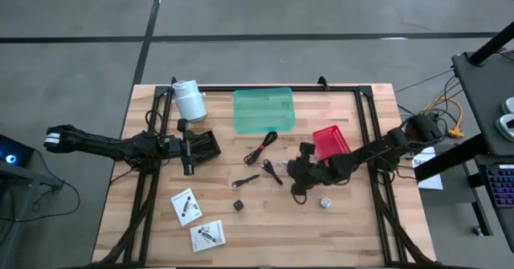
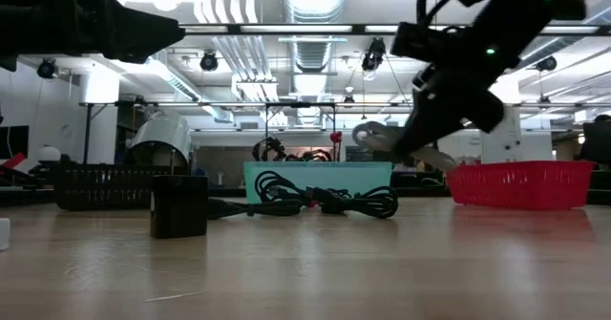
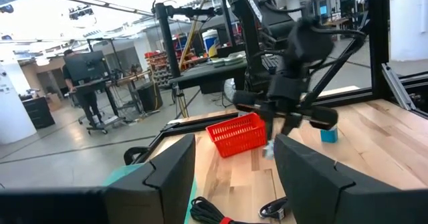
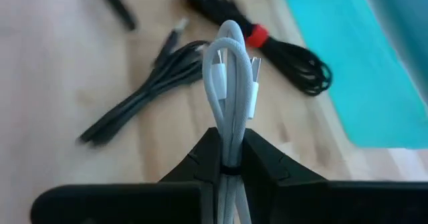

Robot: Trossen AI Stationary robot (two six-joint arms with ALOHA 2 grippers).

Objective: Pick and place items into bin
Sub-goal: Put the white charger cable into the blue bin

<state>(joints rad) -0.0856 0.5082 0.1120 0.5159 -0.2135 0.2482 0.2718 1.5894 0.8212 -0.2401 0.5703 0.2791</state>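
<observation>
My right gripper [image 1: 299, 173] hovers over the table's middle, shut on a bundled silvery-white cord [image 4: 231, 83]. Below and beyond it lie a coiled black cable with a red tie [image 4: 281, 50] and a second thin black cable [image 4: 144, 93]. A black clip [image 1: 246, 181], two tiny cubes [image 1: 238, 205] [image 1: 326, 203] and two flat white packets [image 1: 186, 207] [image 1: 208, 235] lie flat on the wood nearer the front. The green bin [image 1: 263, 110] stands at the far middle. My left gripper [image 1: 190, 144] waits open at the left, holding nothing. My right gripper pinches the cord bundle between its two fingers, just ahead of a dark tie around the strands [image 4: 231, 158]. The fingers slant down from the table's right and lie along the bundle. The looped end with its plugs [image 4: 234, 57] sticks out past the fingertips, clear of the table.
A red basket [image 1: 331, 140] sits right of centre, a black basket [image 1: 205, 144] by my left gripper, and a white roll [image 1: 189, 100] at the far left. A black frame [image 1: 365, 124] runs along the table's sides and back.
</observation>
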